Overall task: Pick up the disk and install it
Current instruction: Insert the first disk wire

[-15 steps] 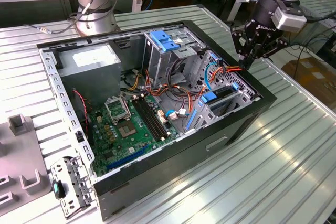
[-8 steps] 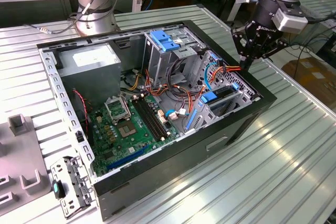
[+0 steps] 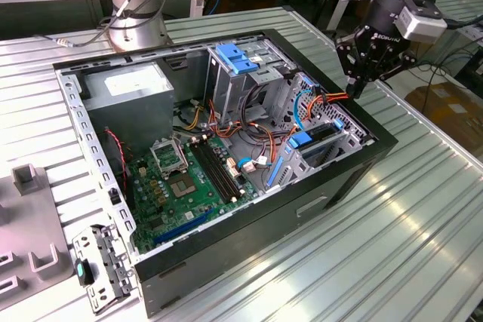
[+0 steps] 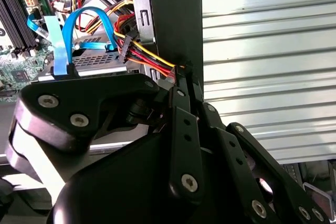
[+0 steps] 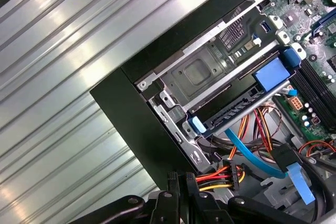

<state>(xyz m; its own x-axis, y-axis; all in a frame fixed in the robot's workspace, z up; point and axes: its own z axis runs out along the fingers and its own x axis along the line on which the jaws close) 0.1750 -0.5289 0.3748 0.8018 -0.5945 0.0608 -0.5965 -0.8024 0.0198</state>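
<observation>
The disk appears as a flat dark slab with blue side rails, lying tilted in the lower drive cage of the open computer case. In the first wrist view the disk is edge-on in its bay, with a blue rail tab at one end; its label is hidden. My gripper hangs over the case's wall on the exterior view's right, just above the disk's end. In both wrist views the gripper is shut on the red, orange and yellow power leads.
A blue data cable arches over the cage. Inside the case lie the motherboard, a grey power-supply box and an upper cage with a blue latch plate. A loose bracket and a grey fixture sit on the ribbed table.
</observation>
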